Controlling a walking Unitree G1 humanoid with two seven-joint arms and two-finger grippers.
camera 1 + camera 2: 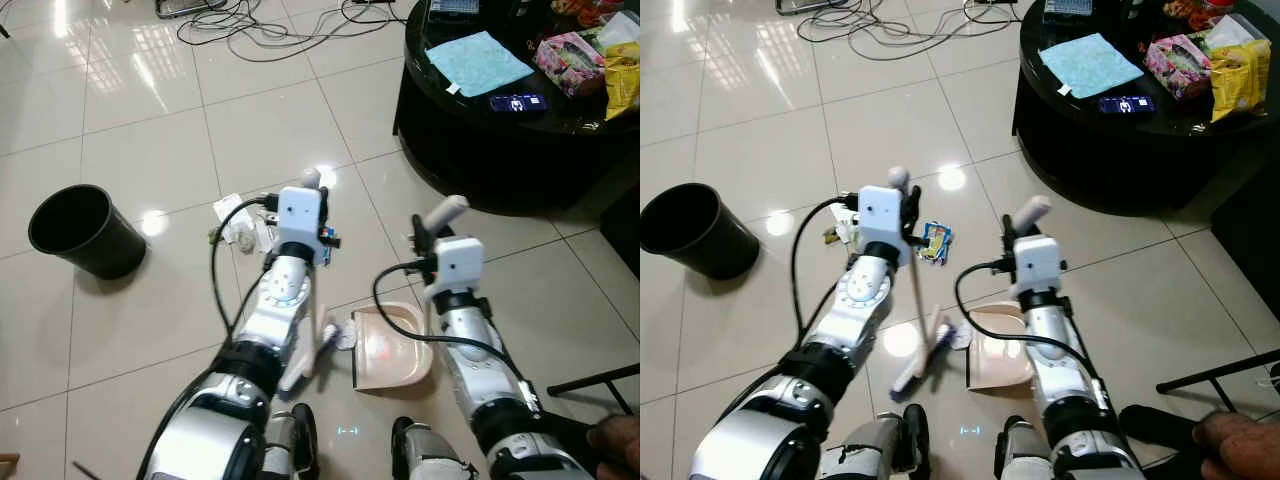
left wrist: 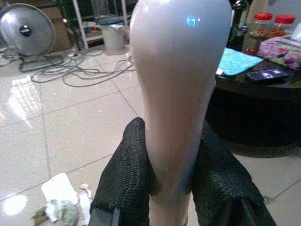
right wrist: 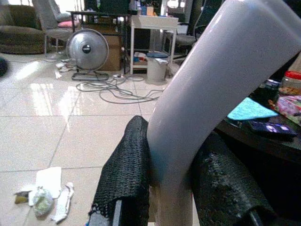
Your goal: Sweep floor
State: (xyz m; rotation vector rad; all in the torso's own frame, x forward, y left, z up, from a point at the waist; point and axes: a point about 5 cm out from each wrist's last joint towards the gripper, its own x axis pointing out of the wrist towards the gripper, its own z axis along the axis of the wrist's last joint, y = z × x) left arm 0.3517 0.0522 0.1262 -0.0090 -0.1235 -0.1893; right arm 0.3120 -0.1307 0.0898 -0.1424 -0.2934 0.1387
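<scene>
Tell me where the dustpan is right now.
In the head views the dustpan lies on the floor below the right gripper, which holds its handle, just right of the brush head.

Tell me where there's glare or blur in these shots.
Left eye view: ceiling lights glare white off the glossy floor tiles, one bright spot beside the black bin. Left wrist view: the pale broom handle looms soft and out of focus, carrying a small blue reflection. Right wrist view: the dustpan handle is similarly blurred, background sharper.

No text, label or number can be read anywhere. The printed snack wrapper [image 1: 935, 242] on the floor and the packets [image 1: 570, 62] on the black table [image 1: 480, 140] are too blurred to make out.
</scene>
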